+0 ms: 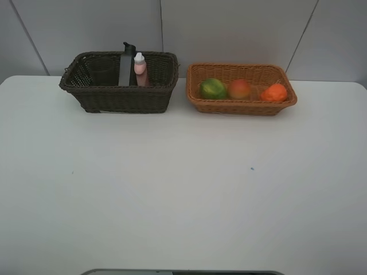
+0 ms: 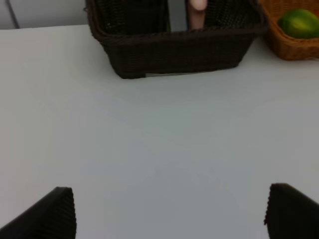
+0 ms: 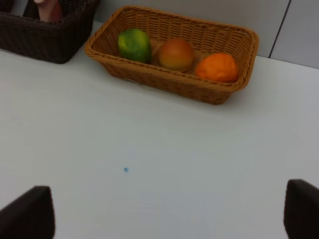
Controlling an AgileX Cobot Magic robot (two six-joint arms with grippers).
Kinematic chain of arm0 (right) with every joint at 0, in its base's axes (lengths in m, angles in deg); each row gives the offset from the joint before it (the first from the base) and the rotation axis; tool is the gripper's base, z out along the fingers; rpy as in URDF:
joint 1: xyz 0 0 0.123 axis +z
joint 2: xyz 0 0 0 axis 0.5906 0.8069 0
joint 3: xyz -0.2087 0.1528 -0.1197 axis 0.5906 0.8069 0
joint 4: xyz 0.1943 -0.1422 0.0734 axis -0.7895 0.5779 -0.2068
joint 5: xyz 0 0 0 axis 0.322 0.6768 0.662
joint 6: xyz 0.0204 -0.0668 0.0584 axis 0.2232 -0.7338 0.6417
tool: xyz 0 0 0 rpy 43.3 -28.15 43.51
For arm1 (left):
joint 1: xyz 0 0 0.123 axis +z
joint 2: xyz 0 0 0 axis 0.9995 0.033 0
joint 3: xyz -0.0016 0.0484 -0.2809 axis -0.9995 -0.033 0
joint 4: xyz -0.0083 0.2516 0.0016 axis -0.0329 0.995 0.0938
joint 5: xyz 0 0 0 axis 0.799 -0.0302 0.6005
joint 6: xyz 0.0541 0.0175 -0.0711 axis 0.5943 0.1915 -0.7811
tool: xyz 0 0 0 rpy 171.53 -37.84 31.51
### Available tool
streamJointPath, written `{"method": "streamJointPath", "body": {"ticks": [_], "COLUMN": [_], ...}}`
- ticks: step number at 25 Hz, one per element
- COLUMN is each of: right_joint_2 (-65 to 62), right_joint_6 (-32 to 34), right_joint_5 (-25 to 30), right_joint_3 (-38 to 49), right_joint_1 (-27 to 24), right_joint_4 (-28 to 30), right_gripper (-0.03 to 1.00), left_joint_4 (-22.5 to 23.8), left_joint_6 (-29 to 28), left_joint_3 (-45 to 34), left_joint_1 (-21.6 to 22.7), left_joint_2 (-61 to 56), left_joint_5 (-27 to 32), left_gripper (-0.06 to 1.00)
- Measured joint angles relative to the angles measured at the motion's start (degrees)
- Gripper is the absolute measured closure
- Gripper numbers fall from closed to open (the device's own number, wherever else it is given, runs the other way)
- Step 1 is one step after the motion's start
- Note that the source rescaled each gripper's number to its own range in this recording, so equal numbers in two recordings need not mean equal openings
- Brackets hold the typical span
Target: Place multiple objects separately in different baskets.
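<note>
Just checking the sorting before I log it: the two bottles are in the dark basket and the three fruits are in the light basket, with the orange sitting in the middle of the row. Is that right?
Not quite. The orange sits at the right end of the row; the peach is in the middle, with the green fruit at the left. The exterior high view shows this. The rest stands: both bottles are in the dark basket, the fruits in the light basket.

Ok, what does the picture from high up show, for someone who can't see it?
On a white table sit two baskets: a dark brown basket holding a pink bottle and dark pump bottle, and an orange-brown basket holding a green fruit, peach and orange.
</note>
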Motion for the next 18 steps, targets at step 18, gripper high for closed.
{"method": "streamJointPath", "body": {"ticks": [18], "right_joint_2": [0.00], "right_joint_6": [0.00], "right_joint_5": [0.00], "right_joint_3": [0.00], "right_joint_1": [-11.06], "right_joint_4": [0.00], "right_gripper": [-0.02], "left_joint_4": [0.00], "left_joint_6": [0.13], "left_joint_3": [0.00], "left_joint_1": [8.74], "left_joint_2": [0.00], "left_joint_5": [0.00], "left_gripper": [-0.03]}}
